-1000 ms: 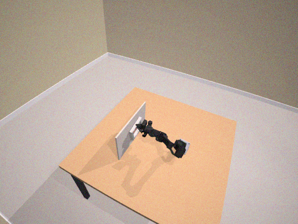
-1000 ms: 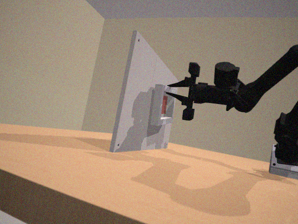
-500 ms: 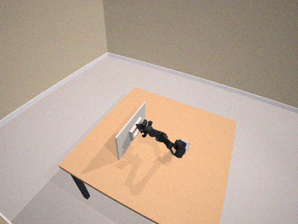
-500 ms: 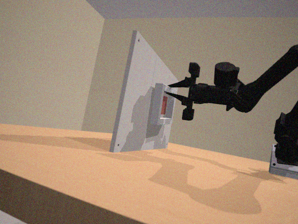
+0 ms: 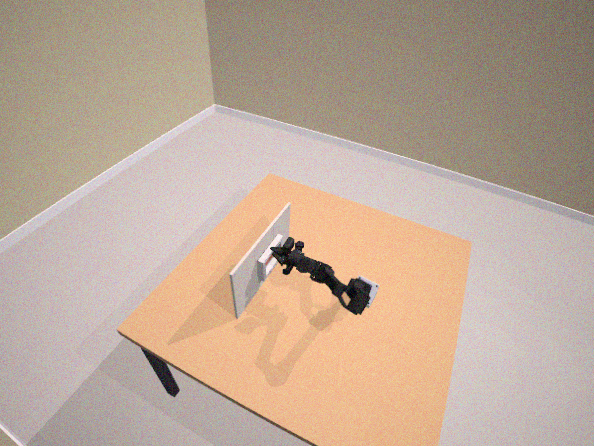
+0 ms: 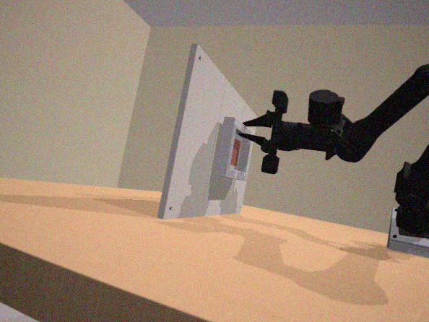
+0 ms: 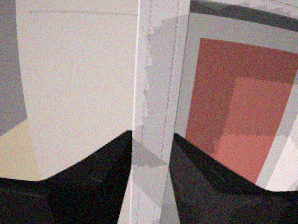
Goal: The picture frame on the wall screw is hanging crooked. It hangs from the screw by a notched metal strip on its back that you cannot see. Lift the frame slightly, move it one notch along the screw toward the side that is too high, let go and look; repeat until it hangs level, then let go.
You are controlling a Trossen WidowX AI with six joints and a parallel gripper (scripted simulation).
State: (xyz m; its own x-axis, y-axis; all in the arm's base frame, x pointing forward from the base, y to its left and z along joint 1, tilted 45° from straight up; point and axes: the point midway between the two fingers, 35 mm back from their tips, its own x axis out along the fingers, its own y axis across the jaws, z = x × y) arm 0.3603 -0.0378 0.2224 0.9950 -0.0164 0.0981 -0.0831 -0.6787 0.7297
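Observation:
The white picture frame (image 5: 261, 269) (image 6: 227, 148) (image 7: 156, 90) with a red picture (image 6: 235, 153) (image 7: 215, 100) hangs against the front of the upright pale panel (image 5: 245, 290) (image 6: 193, 119) (image 7: 80, 75). My gripper (image 5: 274, 251) (image 6: 240, 128) (image 7: 151, 138) is shut on the frame's top rail, one finger above it and one below, inside the opening. In the wrist view the rail runs up the picture with a slight lean. The screw and the notched strip are hidden behind the frame. How level the frame is cannot be told from these slanted views.
The panel stands on the wooden table (image 5: 390, 360) (image 6: 108, 253). The arm's base (image 5: 359, 296) (image 6: 412, 231) is on the table in front of the panel, and the arm reaches across between them. Shadows of the arm fall on the panel and table.

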